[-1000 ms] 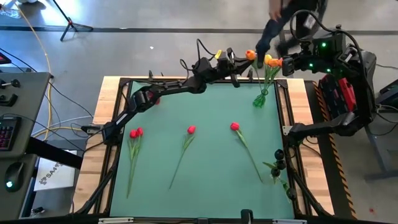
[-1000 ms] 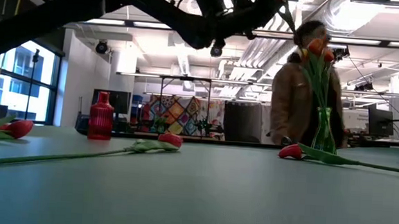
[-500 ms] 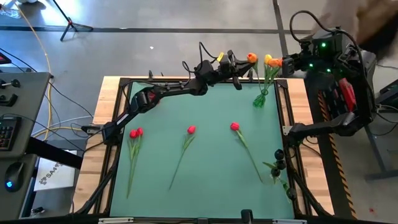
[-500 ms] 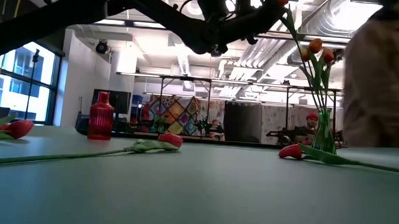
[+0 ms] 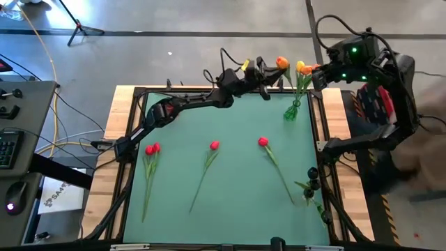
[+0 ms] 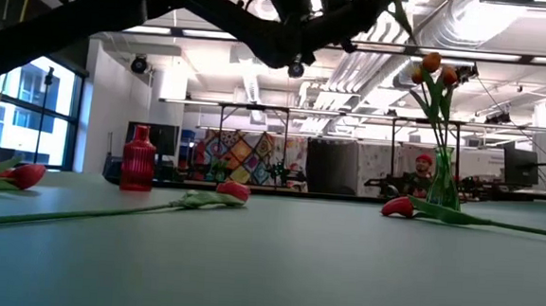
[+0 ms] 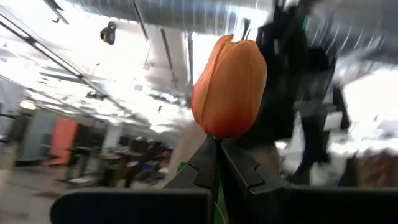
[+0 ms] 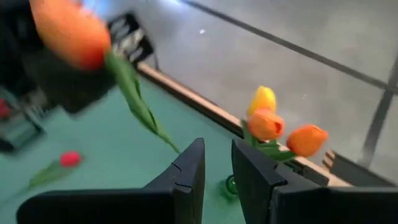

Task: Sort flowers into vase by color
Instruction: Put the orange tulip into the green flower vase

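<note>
Left gripper, upper centre, jaws clamped on orange tulip stem beside green vase. Right gripper, upper right, jaws slightly parted, empty. Risk: dangling stem misses narrow vase mouth, flower drops onto worktop.

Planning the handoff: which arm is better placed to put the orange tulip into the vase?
Left. Its claw is shut on the orange tulip, held high beside the vase. The right claw is open and empty, hovering near the vase's flowers.
</note>
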